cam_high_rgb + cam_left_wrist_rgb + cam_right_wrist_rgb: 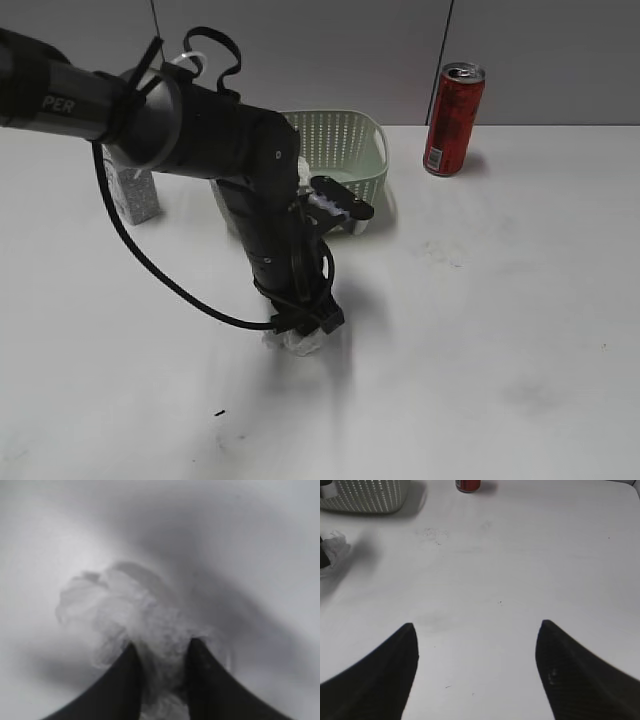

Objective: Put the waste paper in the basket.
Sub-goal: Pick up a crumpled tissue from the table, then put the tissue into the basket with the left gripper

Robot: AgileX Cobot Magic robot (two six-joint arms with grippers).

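My left gripper (303, 330) points down at the table in front of the basket and is shut on a crumpled white waste paper wad (300, 344). In the left wrist view the wad (125, 605) bulges out past the gripper (163, 647), with paper pinched between the two fingers. The wad rests on or just above the table. The pale green slotted basket (350, 140) stands behind the arm and also shows in the right wrist view (367, 497). My right gripper (477, 630) is open and empty over bare table. The same wad shows at that view's left edge (332, 545). No other wads are in view.
A red can (454, 118) stands to the right of the basket and also shows in the right wrist view (468, 485). A white-and-grey packet (133, 195) stands upright at the left, behind the left arm. The white table (480, 330) stretches to the right.
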